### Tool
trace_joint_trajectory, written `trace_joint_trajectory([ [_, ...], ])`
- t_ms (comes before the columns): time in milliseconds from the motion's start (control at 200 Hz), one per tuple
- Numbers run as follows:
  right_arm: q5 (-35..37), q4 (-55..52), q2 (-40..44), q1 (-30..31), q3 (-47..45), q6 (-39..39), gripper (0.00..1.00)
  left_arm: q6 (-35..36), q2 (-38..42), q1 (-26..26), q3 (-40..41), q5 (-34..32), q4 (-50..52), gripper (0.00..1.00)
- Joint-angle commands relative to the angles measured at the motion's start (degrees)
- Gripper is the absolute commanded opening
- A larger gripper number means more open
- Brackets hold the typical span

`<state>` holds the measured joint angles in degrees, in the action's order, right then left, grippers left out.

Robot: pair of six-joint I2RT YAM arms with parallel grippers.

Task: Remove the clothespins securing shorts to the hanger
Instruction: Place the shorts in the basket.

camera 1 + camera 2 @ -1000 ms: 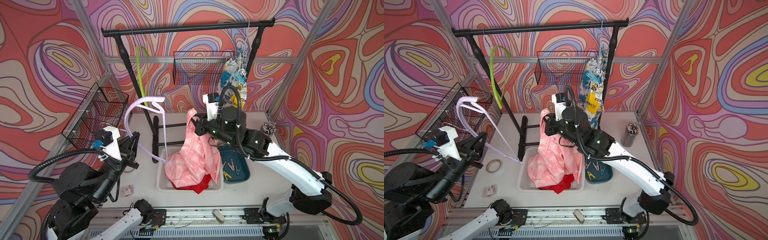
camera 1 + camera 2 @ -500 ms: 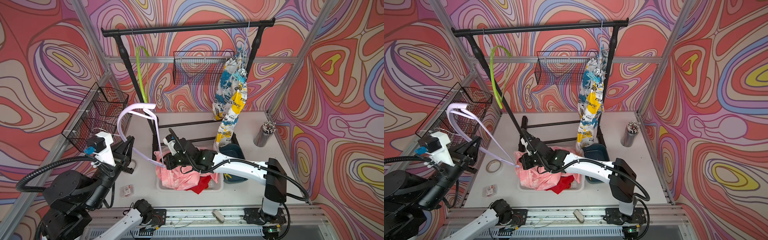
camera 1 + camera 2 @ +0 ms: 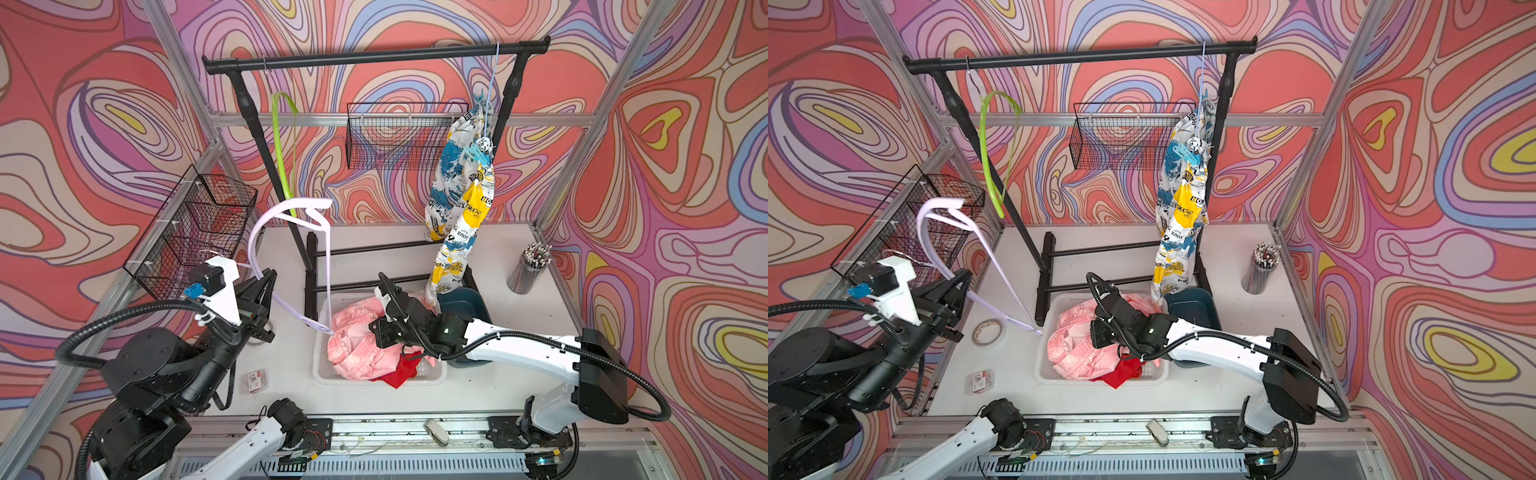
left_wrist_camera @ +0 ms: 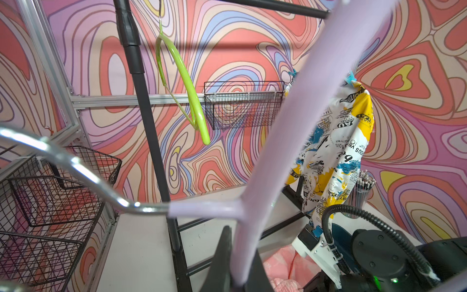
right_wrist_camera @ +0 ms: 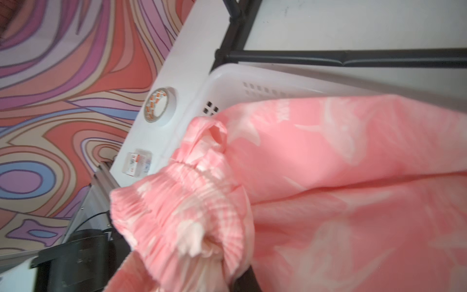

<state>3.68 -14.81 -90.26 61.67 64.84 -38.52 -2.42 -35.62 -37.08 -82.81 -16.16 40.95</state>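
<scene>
Left gripper point(image 3: 266, 279) clamps the lilac hanger point(image 3: 291, 205), right gripper point(image 3: 376, 332) pinches pink shorts point(image 3: 353, 353) in the basket point(image 3: 324, 374) atop red shorts point(image 3: 399, 372), while printed shorts point(image 3: 457, 199) hang from the rail point(image 3: 374, 56), clothespin point(image 3: 1185, 153) attached.

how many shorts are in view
3: the printed pair hangs from the rail, the pink pair lies in the white basket, the red pair pokes out beneath it. Others may be hidden underneath.

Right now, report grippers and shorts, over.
Left gripper shut on lilac hanger. Right gripper shut on pink shorts, in white basket. Printed shorts hang pegged on rail. Nothing blocking.
</scene>
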Motion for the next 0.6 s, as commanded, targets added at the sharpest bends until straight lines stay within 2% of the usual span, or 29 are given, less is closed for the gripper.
trace_joint_trajectory([
  [0,0.12,-2.13,-3.49,-0.56,-2.88,-0.66,0.00,-1.22,-2.35,-0.01,-1.75,1.87,-1.92,0.00],
  [250,-2.00,-1.84,-8.17,-2.34,-6.45,-0.49,0.00,-1.39,-7.27,0.03,-3.02,4.07,-1.69,0.00],
  [431,-3.17,-5.24,-4.05,-2.51,-3.54,-0.20,0.00,-1.42,-9.09,-0.01,-2.97,3.16,-1.77,0.00],
  [496,-3.55,-9.26,-1.92,-2.52,-0.16,0.84,0.12,-1.27,-9.70,0.01,-3.02,2.01,-1.44,0.00],
  [596,-1.85,-15.47,2.19,-2.45,5.29,2.34,0.39,-0.57,-10.93,-0.01,-3.15,0.43,-0.37,0.00],
])
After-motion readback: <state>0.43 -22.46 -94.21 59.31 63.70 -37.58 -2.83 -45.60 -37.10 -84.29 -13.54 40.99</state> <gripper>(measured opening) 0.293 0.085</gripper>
